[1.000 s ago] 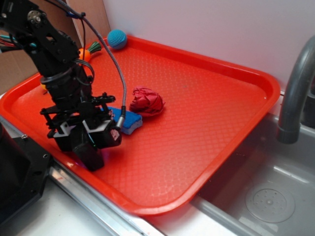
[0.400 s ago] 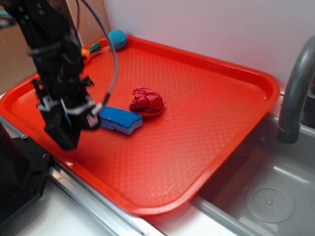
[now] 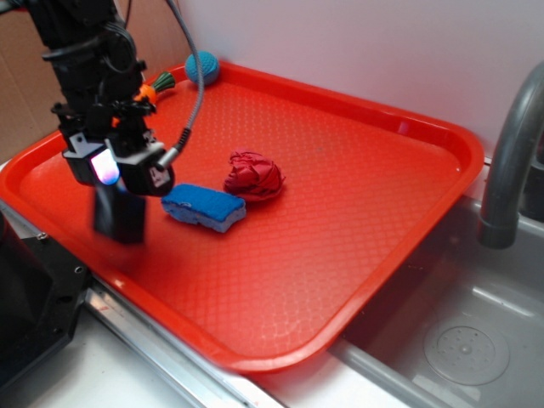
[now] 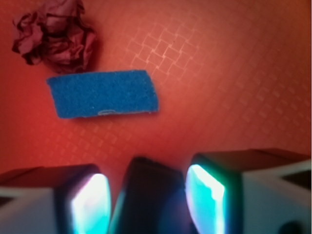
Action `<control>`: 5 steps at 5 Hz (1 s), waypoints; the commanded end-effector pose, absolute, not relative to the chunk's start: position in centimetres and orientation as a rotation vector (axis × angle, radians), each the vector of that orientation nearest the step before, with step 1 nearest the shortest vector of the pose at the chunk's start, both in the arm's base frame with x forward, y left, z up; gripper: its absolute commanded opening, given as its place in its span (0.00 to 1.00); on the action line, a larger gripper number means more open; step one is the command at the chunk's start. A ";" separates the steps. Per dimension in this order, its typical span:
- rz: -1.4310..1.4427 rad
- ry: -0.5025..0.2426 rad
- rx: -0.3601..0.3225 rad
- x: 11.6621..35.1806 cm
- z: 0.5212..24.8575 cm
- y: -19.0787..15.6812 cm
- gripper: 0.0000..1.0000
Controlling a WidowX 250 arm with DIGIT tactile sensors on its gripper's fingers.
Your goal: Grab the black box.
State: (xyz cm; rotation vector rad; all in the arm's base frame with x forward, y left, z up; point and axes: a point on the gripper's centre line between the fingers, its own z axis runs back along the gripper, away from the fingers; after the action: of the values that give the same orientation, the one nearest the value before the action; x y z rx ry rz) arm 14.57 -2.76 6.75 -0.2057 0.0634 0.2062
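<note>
The black box (image 3: 118,214) hangs upright between my gripper's (image 3: 116,174) fingers, lifted just above the red tray (image 3: 357,212) near its front left rim. In the wrist view the black box (image 4: 151,192) fills the gap between the two glowing pads (image 4: 207,200), with my gripper (image 4: 148,204) shut on it. The box's lower end looks blurred in the exterior view.
A blue sponge (image 3: 204,206) lies on the tray just right of the box, and a crumpled red cloth (image 3: 253,175) sits behind it. A blue ball (image 3: 202,66) and an orange-green toy (image 3: 155,86) rest at the tray's far left corner. A grey faucet (image 3: 510,161) stands at the right.
My gripper has risen and shifted left, away from the sponge, carrying the black box up off the tray. The sponge now shows in full.
</note>
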 end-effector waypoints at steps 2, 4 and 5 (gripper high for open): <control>0.084 0.049 -0.172 14.2 6.1 -4.7 1.00; 0.151 0.051 -0.093 12.8 3.5 -4.6 1.00; 0.180 0.090 -0.105 12.9 2.7 -4.3 1.00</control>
State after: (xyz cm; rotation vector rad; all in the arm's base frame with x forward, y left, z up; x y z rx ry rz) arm 12.53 -4.09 2.67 -0.1043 0.0981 0.1949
